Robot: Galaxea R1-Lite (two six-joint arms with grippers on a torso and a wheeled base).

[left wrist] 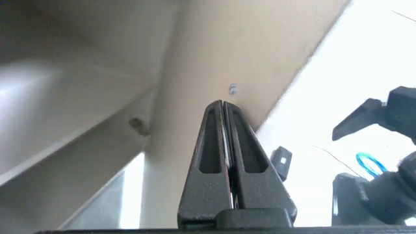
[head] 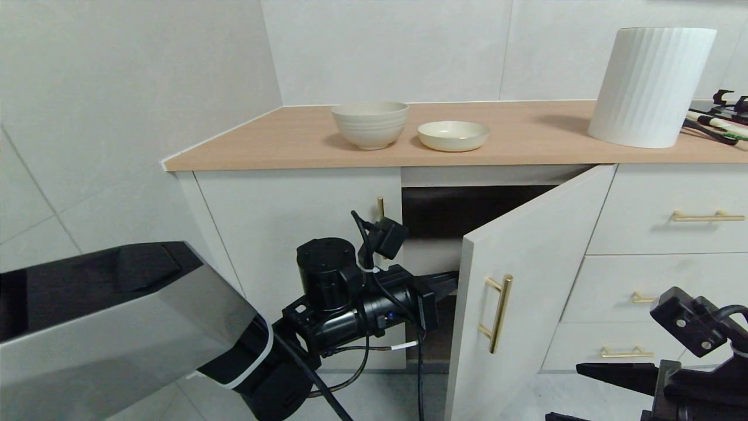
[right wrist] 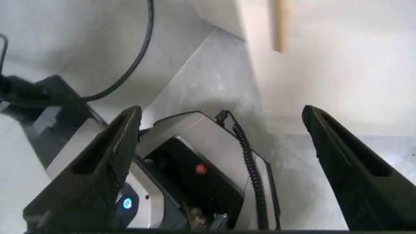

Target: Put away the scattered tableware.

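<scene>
Two cream dishes stand on the wooden counter (head: 263, 143): a deep ribbed bowl (head: 369, 124) and, just to its right, a shallow bowl (head: 453, 135). Below them the right cabinet door (head: 532, 257) stands open. My left gripper (head: 451, 280) is low, at the gap behind that door's inner edge. In the left wrist view its fingers (left wrist: 223, 123) are pressed together, holding nothing, close to a pale panel with a small screw (left wrist: 233, 89). My right gripper (head: 564, 392) hangs low near the floor in front of the drawers, its fingers (right wrist: 114, 156) spread wide and empty.
A tall white ribbed container (head: 651, 86) stands at the counter's right, with dark utensils (head: 716, 123) beside it. Drawers with gold handles (head: 707, 217) lie right of the door, whose own gold handle (head: 498, 313) faces me. A tiled wall closes the left side.
</scene>
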